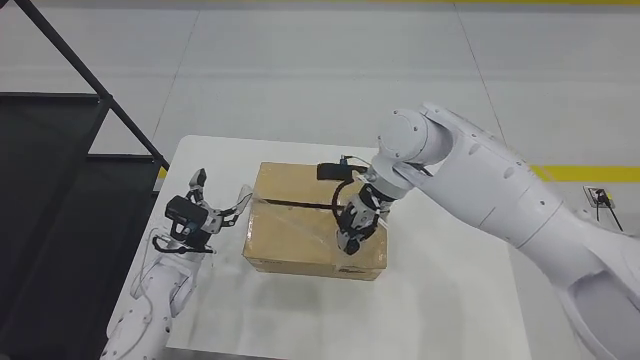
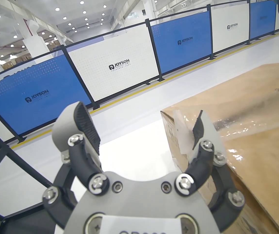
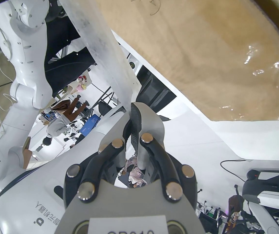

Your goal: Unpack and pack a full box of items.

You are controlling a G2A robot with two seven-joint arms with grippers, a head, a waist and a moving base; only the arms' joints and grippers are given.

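White counter (image 1: 450, 290) under both arms. Nearest in, the left gripper (image 1: 222, 192) sits with its fingers spread wide, holding nothing. Just beside it the cardboard box (image 1: 300, 240) stands mid-counter, glossy tape across its top. Over that top the right gripper (image 1: 350, 243) is pinched tight on a strip of clear tape (image 3: 100, 37). Far back, blue-and-white fence panels (image 2: 115, 74).

Bare table (image 1: 450, 290) right of box (image 1: 300, 230); left claw (image 1: 222, 188) beside its left wall, tape strip (image 3: 100, 44) over top.
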